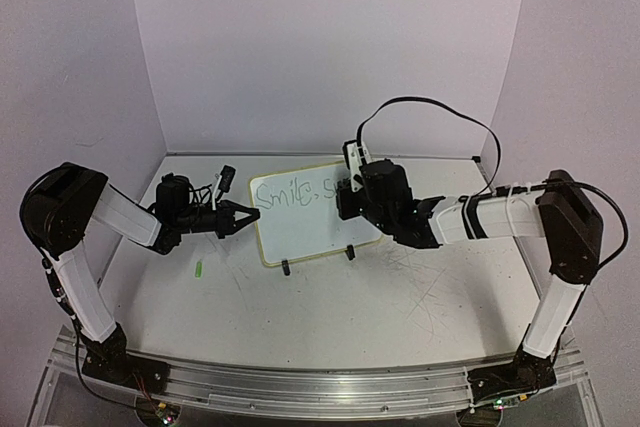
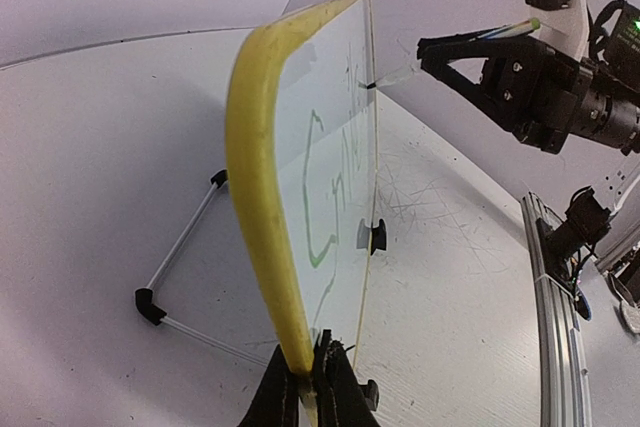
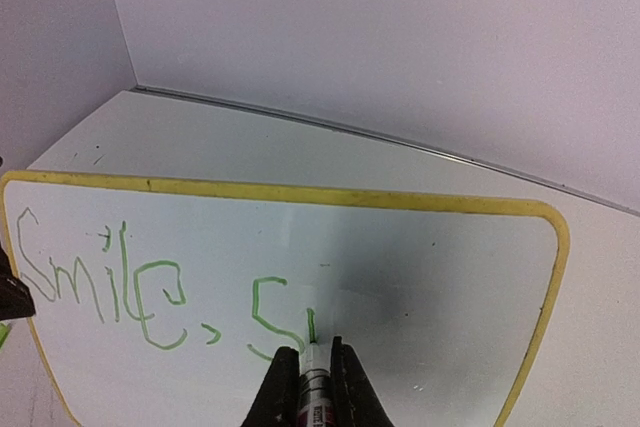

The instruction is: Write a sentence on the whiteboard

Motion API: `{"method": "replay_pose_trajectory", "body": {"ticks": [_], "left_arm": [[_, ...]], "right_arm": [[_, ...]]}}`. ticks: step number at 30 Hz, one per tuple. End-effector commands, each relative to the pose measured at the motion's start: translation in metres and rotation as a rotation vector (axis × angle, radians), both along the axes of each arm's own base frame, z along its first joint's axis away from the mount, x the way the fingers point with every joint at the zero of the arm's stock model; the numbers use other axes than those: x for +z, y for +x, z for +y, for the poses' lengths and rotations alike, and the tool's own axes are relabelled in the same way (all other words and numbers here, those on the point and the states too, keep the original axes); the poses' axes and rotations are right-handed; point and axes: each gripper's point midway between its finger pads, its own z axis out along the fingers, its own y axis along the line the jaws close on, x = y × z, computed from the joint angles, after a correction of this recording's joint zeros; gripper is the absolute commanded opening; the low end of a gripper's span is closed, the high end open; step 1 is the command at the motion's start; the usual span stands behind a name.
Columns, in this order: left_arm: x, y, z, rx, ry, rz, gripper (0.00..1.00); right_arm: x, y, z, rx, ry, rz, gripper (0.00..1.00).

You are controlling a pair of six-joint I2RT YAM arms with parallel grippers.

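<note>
Though hidden from above, marker point(image 3: 313, 375) on whiteboard point(image 3: 430, 267) in wrist views.

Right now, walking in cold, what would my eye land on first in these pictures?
Probably the small yellow-framed whiteboard standing mid-table, with green writing reading "Smile, s" across its top. The right end effector pinches a marker whose tip meets the board at the last letter. The left end effector clamps the board's edge on its own side.
</note>
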Motion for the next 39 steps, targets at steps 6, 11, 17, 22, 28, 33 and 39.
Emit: {"method": "replay_pose_trajectory", "body": {"ticks": [6, 11, 17, 22, 28, 33, 39], "left_arm": [[-0.028, 0.007, 0.010, 0.059, 0.108, -0.004, 0.00], [-0.028, 0.007, 0.010, 0.058, 0.108, -0.004, 0.00], [-0.028, 0.007, 0.010, 0.058, 0.108, -0.003, 0.00], [-0.027, 0.007, 0.010, 0.058, 0.107, -0.005, 0.00], [-0.027, 0.006, 0.010, 0.058, 0.108, -0.006, 0.00], [-0.027, 0.006, 0.010, 0.057, 0.107, -0.006, 0.00], [-0.027, 0.006, 0.010, 0.057, 0.107, -0.006, 0.00]], "right_arm": [[-0.023, -0.014, -0.007, -0.013, 0.008, 0.060, 0.00], [-0.010, -0.011, -0.003, -0.011, 0.023, 0.036, 0.00], [0.037, -0.011, -0.001, 0.004, 0.090, -0.035, 0.00], [0.045, -0.001, 0.000, -0.002, 0.098, -0.058, 0.00], [0.048, 0.005, 0.006, 0.003, 0.099, -0.073, 0.00], [0.048, 0.011, 0.008, 0.005, 0.096, -0.078, 0.00], [0.046, 0.015, 0.012, 0.009, 0.096, -0.075, 0.00]]}}
